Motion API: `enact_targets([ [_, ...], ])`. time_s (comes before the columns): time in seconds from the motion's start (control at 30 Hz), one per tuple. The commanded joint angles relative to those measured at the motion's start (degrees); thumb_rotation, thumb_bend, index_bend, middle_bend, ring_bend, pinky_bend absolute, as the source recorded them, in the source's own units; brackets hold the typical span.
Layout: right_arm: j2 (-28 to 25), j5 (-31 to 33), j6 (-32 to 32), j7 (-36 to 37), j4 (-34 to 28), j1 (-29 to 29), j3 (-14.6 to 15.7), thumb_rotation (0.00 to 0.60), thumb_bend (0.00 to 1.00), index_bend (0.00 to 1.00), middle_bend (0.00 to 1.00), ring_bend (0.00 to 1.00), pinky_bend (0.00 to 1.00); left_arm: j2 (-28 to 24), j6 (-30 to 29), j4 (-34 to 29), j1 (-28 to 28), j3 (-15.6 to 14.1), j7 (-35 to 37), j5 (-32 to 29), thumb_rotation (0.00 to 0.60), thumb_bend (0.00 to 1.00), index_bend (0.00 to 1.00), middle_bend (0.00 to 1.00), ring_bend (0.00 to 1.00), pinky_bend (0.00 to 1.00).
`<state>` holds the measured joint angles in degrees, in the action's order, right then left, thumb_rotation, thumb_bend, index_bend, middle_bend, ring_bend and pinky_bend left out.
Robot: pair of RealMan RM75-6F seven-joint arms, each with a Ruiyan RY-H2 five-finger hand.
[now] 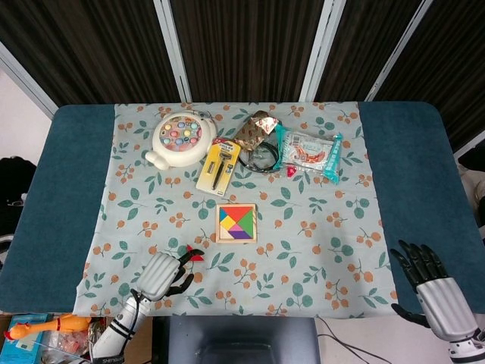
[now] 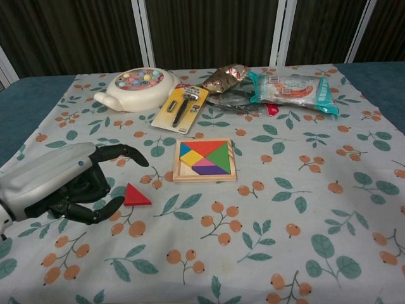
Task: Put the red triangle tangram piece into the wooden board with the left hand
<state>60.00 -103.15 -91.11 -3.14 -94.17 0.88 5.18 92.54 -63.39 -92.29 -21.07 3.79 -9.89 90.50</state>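
Observation:
The red triangle tangram piece (image 2: 135, 196) lies flat on the floral cloth, left of the wooden board (image 2: 205, 159); in the head view the red triangle (image 1: 198, 258) is partly covered by fingers. The wooden board (image 1: 236, 223) holds several coloured pieces. My left hand (image 2: 66, 182) hovers just left of the triangle with fingers apart, thumb and fingertips bracketing it, nothing held; the same left hand (image 1: 164, 274) shows in the head view. My right hand (image 1: 435, 291) is open at the table's near right corner, far from the piece.
At the back of the cloth lie a cream fishing-game toy (image 2: 131, 87), a carded razor (image 2: 180, 108), a foil packet (image 2: 226, 75) and a snack bag (image 2: 292, 90). A rubber chicken toy (image 1: 45, 326) lies below the table edge at the left.

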Motion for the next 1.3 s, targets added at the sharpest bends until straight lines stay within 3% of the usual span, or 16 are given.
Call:
enact_targets([
  [0.03, -0.1, 0.0, -0.1, 0.3, 0.0, 0.0, 0.0, 0.600, 0.06, 0.00, 0.00, 0.00, 0.00, 2.4, 3.4, 1.2, -2.1, 3.6, -3.8, -7.2, 0.600, 0.43, 0.26, 1.00, 1.00, 1.00],
  [0.2, -0.2, 0.1, 0.0, 0.5, 0.0, 0.0, 0.0, 0.600, 0.06, 0.00, 0.00, 0.00, 0.00, 6.4, 3.8, 4.4, -3.7, 5.6, -8.6, -13.0, 0.600, 0.43, 0.28, 1.00, 1.00, 1.00],
  [0.63, -0.4, -0.1, -0.4, 1.4, 0.2, 0.0, 0.0, 0.600, 0.06, 0.00, 0.00, 0.00, 0.00, 9.8, 4.0, 7.0, -6.2, 5.1, -17.1, -20.2, 0.600, 0.42, 0.29, 1.00, 1.00, 1.00],
  [1.3, -0.4, -0.4, -0.4, 1.3, 0.2, -0.1, 0.1, 0.600, 0.06, 0.00, 0.00, 0.00, 0.00, 10.8, 1.7, 10.7, -7.3, 2.3, -18.8, -20.6, 0.600, 0.42, 0.38, 1.00, 1.00, 1.00],
])
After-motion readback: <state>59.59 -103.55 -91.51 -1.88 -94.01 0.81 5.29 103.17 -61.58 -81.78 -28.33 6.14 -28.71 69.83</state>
